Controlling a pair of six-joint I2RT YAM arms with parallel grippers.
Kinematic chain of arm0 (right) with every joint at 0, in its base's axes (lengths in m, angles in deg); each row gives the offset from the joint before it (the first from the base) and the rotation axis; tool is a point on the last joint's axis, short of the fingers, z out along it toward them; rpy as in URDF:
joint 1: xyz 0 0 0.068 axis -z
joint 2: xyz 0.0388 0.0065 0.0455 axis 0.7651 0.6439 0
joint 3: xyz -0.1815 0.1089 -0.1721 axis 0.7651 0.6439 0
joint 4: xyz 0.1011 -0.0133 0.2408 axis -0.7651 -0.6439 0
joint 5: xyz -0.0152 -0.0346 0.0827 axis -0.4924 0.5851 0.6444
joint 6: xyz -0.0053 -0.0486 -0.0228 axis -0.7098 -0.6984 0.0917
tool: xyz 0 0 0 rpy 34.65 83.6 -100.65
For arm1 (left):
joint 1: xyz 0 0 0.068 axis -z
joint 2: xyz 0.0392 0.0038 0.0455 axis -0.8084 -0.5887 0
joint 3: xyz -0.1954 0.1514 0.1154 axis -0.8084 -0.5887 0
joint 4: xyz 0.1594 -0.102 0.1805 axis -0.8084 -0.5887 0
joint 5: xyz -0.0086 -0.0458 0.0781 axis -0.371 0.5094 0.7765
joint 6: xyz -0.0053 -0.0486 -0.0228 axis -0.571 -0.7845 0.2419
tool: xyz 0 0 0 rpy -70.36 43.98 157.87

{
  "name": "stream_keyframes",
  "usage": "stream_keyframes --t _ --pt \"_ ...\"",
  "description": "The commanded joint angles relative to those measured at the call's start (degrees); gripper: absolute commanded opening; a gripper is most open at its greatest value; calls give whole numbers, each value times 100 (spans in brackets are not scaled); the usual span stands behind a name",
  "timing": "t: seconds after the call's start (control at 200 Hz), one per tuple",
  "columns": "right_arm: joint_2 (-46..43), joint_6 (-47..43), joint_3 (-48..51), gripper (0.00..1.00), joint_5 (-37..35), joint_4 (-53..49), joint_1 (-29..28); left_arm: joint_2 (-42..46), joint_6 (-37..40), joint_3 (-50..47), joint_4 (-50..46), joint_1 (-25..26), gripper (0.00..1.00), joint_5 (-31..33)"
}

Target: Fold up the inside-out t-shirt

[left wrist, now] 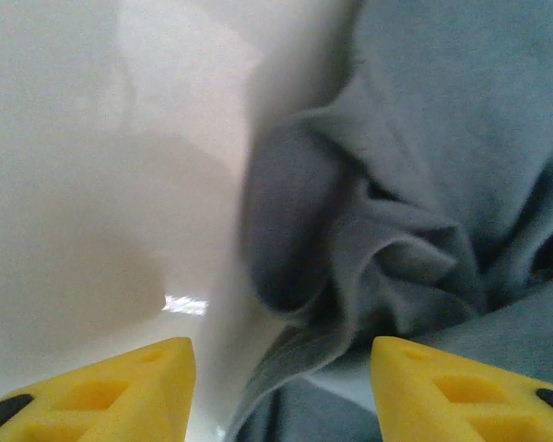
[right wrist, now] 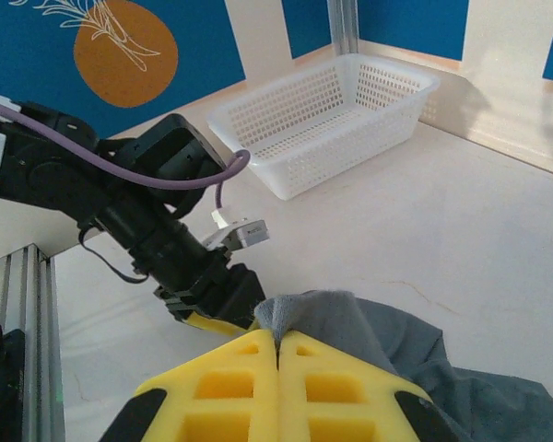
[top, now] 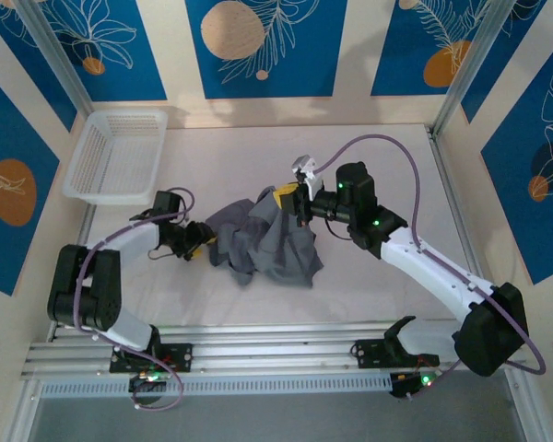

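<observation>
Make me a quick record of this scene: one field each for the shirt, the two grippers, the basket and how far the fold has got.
t-shirt: grey, bunched in a heap mid-table
left gripper: open, low at the heap's left edge, a fold of cloth between its fingers
right gripper: shut on a pinch of the t-shirt at the heap's far side
white basket: far left of the table, apart from the t-shirt
progress: not yet folded

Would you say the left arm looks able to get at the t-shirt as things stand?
Probably yes: the left gripper sits open right at the edge of the t-shirt, with nothing between them.
</observation>
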Motion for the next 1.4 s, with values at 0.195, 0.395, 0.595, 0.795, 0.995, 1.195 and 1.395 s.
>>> stream_keyframes --t 0.195,0.395,0.595,0.795,0.995,1.195,1.395 --pt "49 248 -83 0 98 120 6 -411 -53 121 568 12 34 -459" --pt "-111 604 -270 0 -482 -112 67 -348 -98 256 610 4 0 -427" --pt "-606 1976 -1406 0 -1620 -969 1577 1047 520 1990 -1206 -513 0 130" --pt "-877 3194 -2343 0 -2145 -1406 3138 1274 813 4096 -2453 -1478 0 143" --pt "-1229 3316 -2588 0 -2169 -1321 3570 1611 918 4586 -2555 -1549 0 18" --pt "-1708 3426 -1988 0 -2062 -802 3644 2062 1050 4282 -2199 -1548 0 -109" --pt "-1991 3554 -1580 0 -2169 -764 3769 2095 1091 4235 -2573 -1547 0 64"
